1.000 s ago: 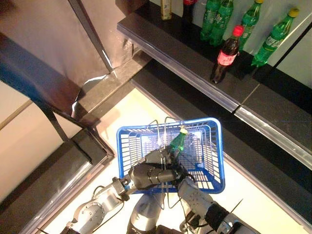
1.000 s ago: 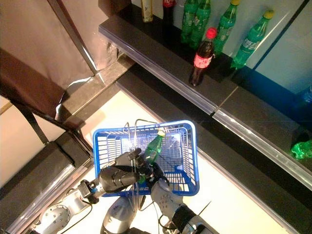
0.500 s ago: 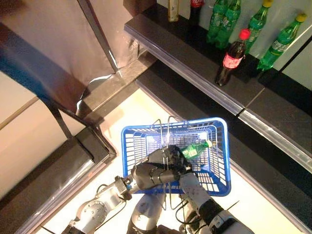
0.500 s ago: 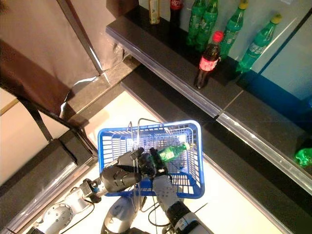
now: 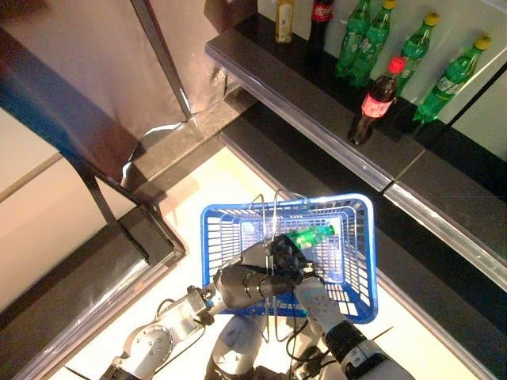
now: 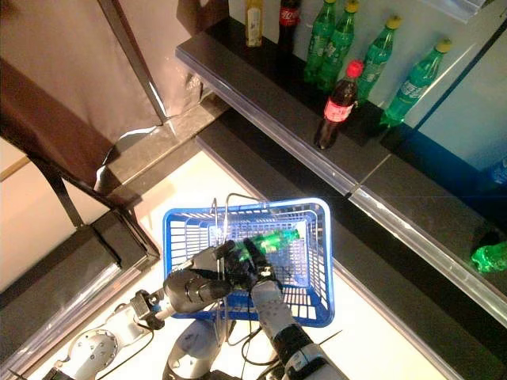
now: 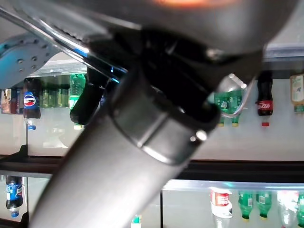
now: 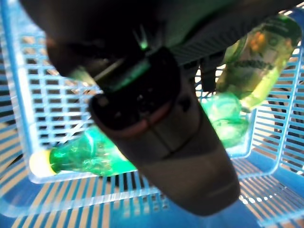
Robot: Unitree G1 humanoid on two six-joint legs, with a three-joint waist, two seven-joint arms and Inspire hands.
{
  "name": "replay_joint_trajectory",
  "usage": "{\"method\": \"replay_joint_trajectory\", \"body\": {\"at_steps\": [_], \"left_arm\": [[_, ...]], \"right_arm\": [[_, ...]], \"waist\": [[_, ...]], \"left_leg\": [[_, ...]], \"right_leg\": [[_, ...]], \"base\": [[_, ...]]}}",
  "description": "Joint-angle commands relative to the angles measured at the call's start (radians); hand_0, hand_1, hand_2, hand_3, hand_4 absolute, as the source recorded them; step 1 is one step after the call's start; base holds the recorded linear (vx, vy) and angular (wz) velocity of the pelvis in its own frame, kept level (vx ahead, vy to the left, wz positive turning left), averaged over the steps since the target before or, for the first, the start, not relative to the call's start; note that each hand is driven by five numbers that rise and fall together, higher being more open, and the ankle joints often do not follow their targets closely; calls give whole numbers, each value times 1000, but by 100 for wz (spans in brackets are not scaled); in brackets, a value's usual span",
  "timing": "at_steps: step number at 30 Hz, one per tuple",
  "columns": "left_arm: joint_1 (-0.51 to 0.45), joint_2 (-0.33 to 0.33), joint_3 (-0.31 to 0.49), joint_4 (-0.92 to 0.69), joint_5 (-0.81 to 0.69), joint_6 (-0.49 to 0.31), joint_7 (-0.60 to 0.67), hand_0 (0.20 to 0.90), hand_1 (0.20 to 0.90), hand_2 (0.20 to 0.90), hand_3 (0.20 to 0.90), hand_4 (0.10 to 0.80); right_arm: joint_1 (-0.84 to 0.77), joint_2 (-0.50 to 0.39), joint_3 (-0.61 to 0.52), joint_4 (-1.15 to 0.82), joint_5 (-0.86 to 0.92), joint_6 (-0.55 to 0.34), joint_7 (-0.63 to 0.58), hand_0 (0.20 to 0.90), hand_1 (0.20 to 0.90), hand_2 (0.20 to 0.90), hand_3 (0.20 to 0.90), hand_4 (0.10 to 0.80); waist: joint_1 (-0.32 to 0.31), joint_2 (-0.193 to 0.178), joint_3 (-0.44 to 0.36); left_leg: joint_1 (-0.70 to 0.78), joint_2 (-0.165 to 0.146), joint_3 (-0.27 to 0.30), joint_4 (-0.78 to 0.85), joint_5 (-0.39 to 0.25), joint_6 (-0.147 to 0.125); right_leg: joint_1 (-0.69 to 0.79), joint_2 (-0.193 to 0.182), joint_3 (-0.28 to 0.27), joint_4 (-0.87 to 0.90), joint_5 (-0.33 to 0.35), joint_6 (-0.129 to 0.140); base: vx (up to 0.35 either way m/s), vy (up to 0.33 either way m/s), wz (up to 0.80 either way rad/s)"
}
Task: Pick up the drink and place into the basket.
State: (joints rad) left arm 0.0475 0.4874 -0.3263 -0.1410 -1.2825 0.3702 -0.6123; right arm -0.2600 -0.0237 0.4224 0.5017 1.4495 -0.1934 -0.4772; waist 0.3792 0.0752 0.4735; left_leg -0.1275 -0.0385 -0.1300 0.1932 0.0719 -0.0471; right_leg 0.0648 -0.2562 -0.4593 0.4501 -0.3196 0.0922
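Observation:
The blue basket (image 5: pixel 360 261) hangs in front of me. My left hand (image 5: pixel 244 283) is shut on its thin wire handles (image 5: pixel 272 226). My right hand (image 5: pixel 287 255) reaches into the basket from the near side and is opening around the base end of a green bottle (image 5: pixel 311 235). The bottle lies almost flat, low inside the basket near its far wall, with its cap pointing right. In the right wrist view the green bottle (image 8: pixel 85 161) with its yellow cap runs behind my dark hand (image 8: pixel 156 123), against the basket's mesh (image 8: pixel 42 95).
A dark shelf ledge (image 5: pixel 309 99) crosses the far side, with green bottles (image 5: pixel 366 36), a red-capped dark bottle (image 5: pixel 375 107) and a yellow drink (image 5: pixel 283 20). A dark metal rack (image 5: pixel 119 229) stands at the left. Another greenish drink (image 8: pixel 259 57) shows in the basket.
The green bottle has tipped from slanted to almost flat and sunk lower into the basket with my right hand. The camera has shifted a little; the left hand keeps its hold.

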Motion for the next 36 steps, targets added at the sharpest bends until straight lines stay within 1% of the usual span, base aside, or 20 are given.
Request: {"method": "replay_joint_trajectory", "body": {"at_steps": [1,2,3,4,10,11,16,18,20,21,24,25,26,27,28,31,32,33,34,36], "left_arm": [[8,-125,31,-356,-203,-63,-179,300,300,300,200,100],[19,-122,45,-361,-192,-83,-191,300,300,300,200,100],[21,-120,49,-363,-191,-86,-192,300,300,300,200,100],[27,-117,57,-370,-188,-97,-191,300,300,300,200,100],[57,-112,85,-378,-184,-116,-194,300,300,300,200,100],[78,-111,97,-385,-181,-125,-198,300,300,300,200,100],[117,-87,128,-399,-201,-141,-192,300,300,300,200,100],[142,-72,149,-394,-205,-150,-186,300,300,300,200,100],[151,-66,156,-391,-203,-155,-184,300,300,300,200,100],[165,-58,165,-386,-202,-164,-185,300,300,300,200,100],[185,-52,173,-378,-197,-182,-179,300,300,300,200,100],[195,-53,173,-367,-189,-198,-158,300,300,300,200,100],[194,-54,172,-367,-189,-198,-158,300,300,300,200,100],[202,-56,172,-349,-176,-218,-132,300,300,300,200,100],[202,-56,172,-349,-176,-218,-132,300,300,300,200,100],[214,-57,171,-317,-131,-263,-72,300,300,300,200,100],[223,-63,170,-279,-118,-300,16,300,300,300,200,100],[227,-66,174,-268,-117,-304,32,300,300,300,200,100],[240,-72,188,-239,-117,-320,92,300,300,300,200,100],[256,-85,206,-190,-96,-341,115,300,300,300,200,100]], "right_arm": [[1,16,30,-179,-125,2,39,900,900,900,900,800],[42,-13,35,-276,-133,4,76,900,900,900,900,800],[49,-20,35,-291,-137,2,86,900,900,900,900,800],[74,-45,38,-350,-142,-5,99,900,900,900,900,800],[164,-116,38,-501,-194,-21,154,900,900,900,900,800],[213,-151,27,-575,-206,-6,179,900,900,900,900,800],[289,-234,0,-714,-234,46,246,900,900,900,900,800],[332,-284,-11,-782,-268,73,307,900,900,900,900,800],[346,-304,-15,-808,-270,81,323,900,900,900,900,800],[367,-332,-22,-843,-276,97,365,900,900,900,900,800],[399,-376,-29,-892,-306,128,417,900,900,900,900,800],[410,-399,-37,-911,-317,147,462,900,900,900,900,800],[410,-399,-37,-911,-317,147,462,900,900,900,900,800],[421,-417,-40,-925,-323,160,503,900,900,900,900,800],[421,-418,-40,-925,-323,160,503,900,900,900,900,800],[436,-439,-47,-941,-359,154,523,900,900,900,900,800],[449,-456,-62,-944,-382,152,539,900,900,900,900,800],[455,-459,-67,-945,-385,153,545,900,900,900,900,800],[474,-463,-84,-942,-407,151,548,900,900,900,900,800],[499,-461,-107,-927,-428,162,547,900,900,900,900,800]], "waist": [[-14,-14,-145],[-25,-24,-141],[-26,-25,-141],[-32,-30,-139],[-54,-45,-143],[-67,-52,-143],[-92,-71,-151],[-107,-82,-156],[-112,-85,-157],[-121,-91,-161],[-139,-98,-169],[-151,-102,-176],[-152,-101,-179],[-163,-104,-189],[-163,-104,-189],[-177,-108,-204],[-194,-110,-218],[-199,-111,-222],[-211,-113,-233],[-232,-118,-249]], "left_leg": [[-17,-12,-22,57,-43,19],[-17,-7,-12,56,-44,21],[-18,-6,-10,55,-44,21],[-18,-4,-4,55,-44,23],[-14,7,18,51,-45,26],[-12,14,31,50,-45,27],[1,25,54,44,-45,25],[11,33,66,41,-47,23],[15,35,71,40,-48,22],[21,39,79,38,-49,21],[32,46,94,32,-49,18],[43,50,104,23,-48,17],[41,51,102,21,-45,17],[53,55,112,10,-45,14],[53,55,112,9,-45,14],[68,62,125,-5,-45,11],[87,69,141,-24,-43,10],[91,70,144,-29,-43,9],[100,74,155,-42,-42,8],[113,82,174,-65,-40,6]], "right_leg": [[-17,49,-20,-99,213,-42],[-20,50,-16,-101,215,-38],[-20,50,-16,-101,215,-37],[-21,50,-14,-103,217,-35],[-23,52,-7,-107,220,-27],[-23,56,-1,-106,219,-26],[-14,65,12,-114,220,-22],[-10,69,20,-119,220,-20],[-9,70,23,-120,220,-19],[-7,74,31,-123,220,-18],[-5,80,48,-131,221,-16],[1,83,58,-143,223,-15],[0,84,57,-147,227,-15],[5,86,66,-157,228,-12],[5,86,67,-158,229,-12],[9,86,81,-172,233,-6],[13,87,98,-188,237,-2],[14,87,103,-193,238,-1],[15,88,116,-206,243,3],[14,90,137,-227,249,7]], "base": [[-18,-25,-4],[0,0,0],[0,0,0],[0,0,0],[4,-7,-2],[17,-22,-3],[32,-27,-12],[33,-31,-6],[0,0,0],[0,0,0],[6,-1,-9],[-2,6,-22],[2,13,-30],[3,9,-20],[0,11,-12],[-7,8,-13],[-10,14,-17],[-39,12,-30],[-47,1,-27],[-81,-16,-19]]}}
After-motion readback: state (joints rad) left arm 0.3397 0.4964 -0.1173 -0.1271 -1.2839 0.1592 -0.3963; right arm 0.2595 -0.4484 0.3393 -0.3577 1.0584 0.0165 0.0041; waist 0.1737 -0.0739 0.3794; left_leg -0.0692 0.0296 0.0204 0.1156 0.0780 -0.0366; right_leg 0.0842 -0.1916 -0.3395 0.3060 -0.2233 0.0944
